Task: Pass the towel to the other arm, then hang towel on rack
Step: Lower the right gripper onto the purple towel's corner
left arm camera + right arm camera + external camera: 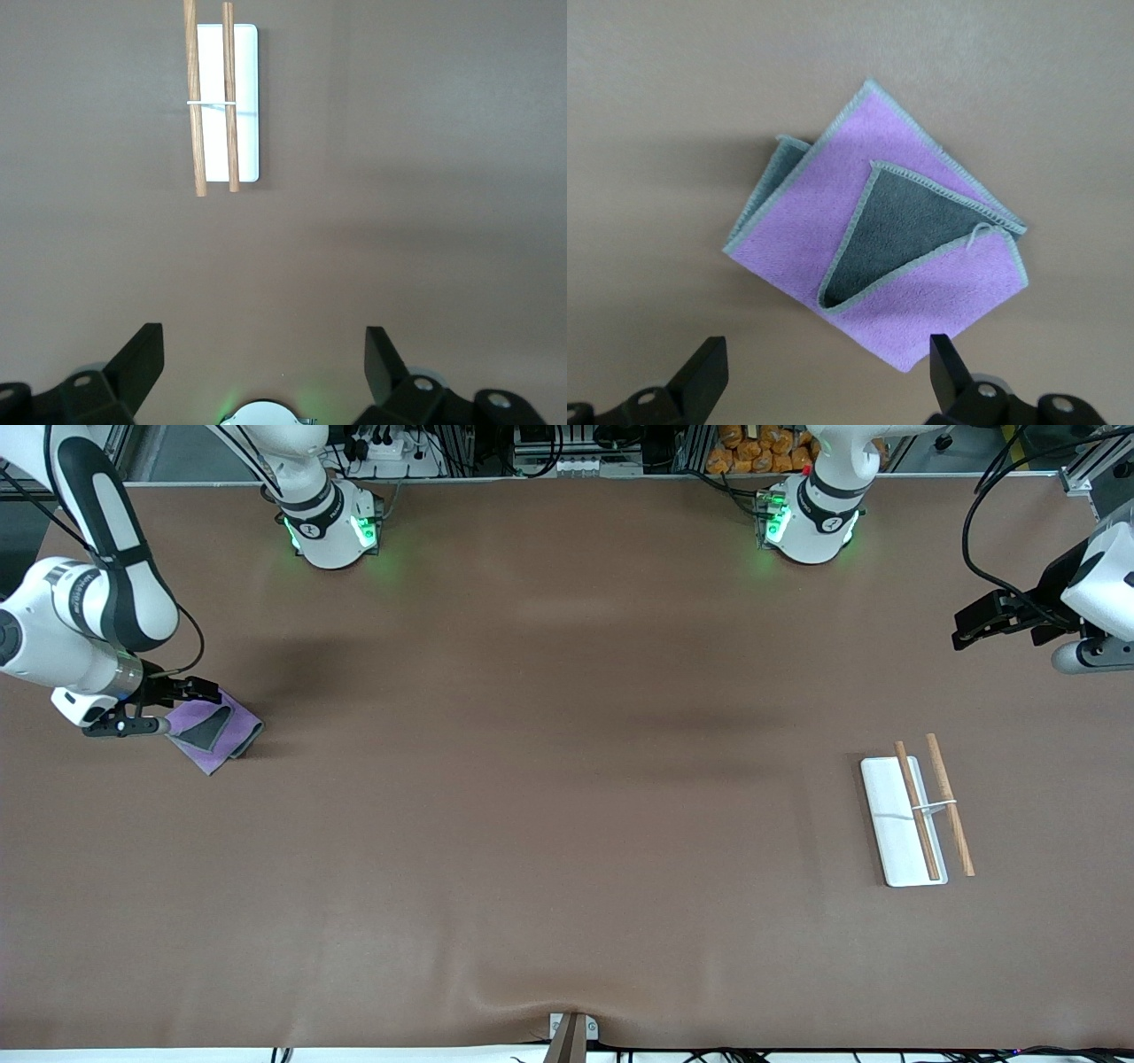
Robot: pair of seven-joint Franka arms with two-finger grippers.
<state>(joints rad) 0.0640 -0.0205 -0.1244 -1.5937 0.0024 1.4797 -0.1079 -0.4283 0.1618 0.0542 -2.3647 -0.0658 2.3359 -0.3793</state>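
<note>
Right pincer (173, 707) hovering spread wide and empty over the towel (215, 731) at the right arm's end of the desk (549, 824), with both black fingers (704, 372) showing apart in the right wrist view and nothing lying between them. Towel (877, 243) lying flat on the desk, folded loosely, showing mostly purple with a dark grey triangle of the reverse turned up in the middle and another grey strip peeking out at one edge, grey stitching running all round. Left pincer (970, 629) hanging released and empty too, up in the air near the left arm's end of the desk, over bare brown surface farther from the front camera than the rack (912, 815), fingers (142, 359) standing well apart in the left wrist view. Rack (226, 97) sitting on the desk toward the left arm's end, well apart from the towel: flat white base lying lengthwise, two thin wooden rods (950, 804) running parallel along it, one over the base and one just off its edge on the side toward the left arm's end, joined partway along by a thin white bracket (935, 806). Nothing hanging on the rods. Towel not yet lifted, not yet handed over.
</note>
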